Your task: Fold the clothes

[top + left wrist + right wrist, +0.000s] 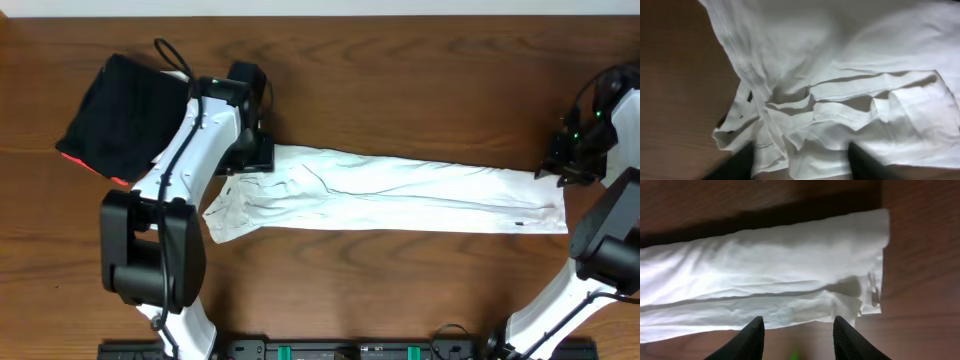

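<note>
The white T-shirt [400, 192] lies folded into a long narrow strip across the middle of the wooden table, with no lettering showing. Its left end is bunched and wrinkled [805, 110]; its right end is flat and squared [790, 275]. My left gripper [250, 150] hovers at the strip's left end by its far edge; its fingers [800, 162] are spread open over the crumpled cloth and hold nothing. My right gripper [572, 165] sits at the strip's right end by its far edge; its fingers [799, 330] are open and empty, just off the cloth's edge.
A black folded garment with a red-orange edge [120, 115] lies at the far left of the table, behind the left arm. The arm bases stand at the front edge, left [150, 250] and right [605, 245].
</note>
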{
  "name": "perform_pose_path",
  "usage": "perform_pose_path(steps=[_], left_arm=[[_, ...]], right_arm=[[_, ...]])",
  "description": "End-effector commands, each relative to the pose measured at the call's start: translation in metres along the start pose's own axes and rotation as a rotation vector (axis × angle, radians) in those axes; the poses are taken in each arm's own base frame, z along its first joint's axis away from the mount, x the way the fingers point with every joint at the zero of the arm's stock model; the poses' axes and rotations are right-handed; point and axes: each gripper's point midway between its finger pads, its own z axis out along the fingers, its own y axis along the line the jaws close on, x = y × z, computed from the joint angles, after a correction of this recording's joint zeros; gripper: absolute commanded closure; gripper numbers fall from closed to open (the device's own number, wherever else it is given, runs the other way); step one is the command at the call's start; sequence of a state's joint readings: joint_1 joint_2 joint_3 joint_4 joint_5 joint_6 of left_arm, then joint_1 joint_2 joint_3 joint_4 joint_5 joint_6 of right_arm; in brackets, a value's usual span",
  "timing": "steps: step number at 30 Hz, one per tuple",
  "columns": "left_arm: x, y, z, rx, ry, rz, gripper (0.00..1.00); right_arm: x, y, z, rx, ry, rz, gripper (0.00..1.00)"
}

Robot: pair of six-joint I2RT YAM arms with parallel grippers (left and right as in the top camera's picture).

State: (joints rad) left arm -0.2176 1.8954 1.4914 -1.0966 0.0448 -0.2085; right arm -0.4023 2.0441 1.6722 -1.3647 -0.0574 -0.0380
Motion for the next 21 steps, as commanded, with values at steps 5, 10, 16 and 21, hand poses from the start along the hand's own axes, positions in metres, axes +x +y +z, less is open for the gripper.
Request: perform_pose_path(steps=[5, 10, 16, 21], left_arm=[[-0.002, 0.004, -0.003, -0.009, -0.013, -0.001, 0.57], [-0.007, 0.002, -0.005, -0.002, -0.035, -0.002, 0.43], [-0.024, 0.001, -0.023, 0.022, -0.114, -0.054, 0.29], [-0.03, 0.01, -0.042, 0.04, -0.171, -0.116, 0.24]], right_arm=[[-0.004, -0.003, -0.007, 0.025, -0.039, -0.035, 0.55], [-0.01, -0.014, -0.008, 0.032, -0.063, -0.01, 0.54], [-0.02, -0.039, -0.01, 0.026, -0.116, 0.081, 0.5], [-0.022, -0.066, -0.012, 0.007, -0.144, 0.176, 0.46]])
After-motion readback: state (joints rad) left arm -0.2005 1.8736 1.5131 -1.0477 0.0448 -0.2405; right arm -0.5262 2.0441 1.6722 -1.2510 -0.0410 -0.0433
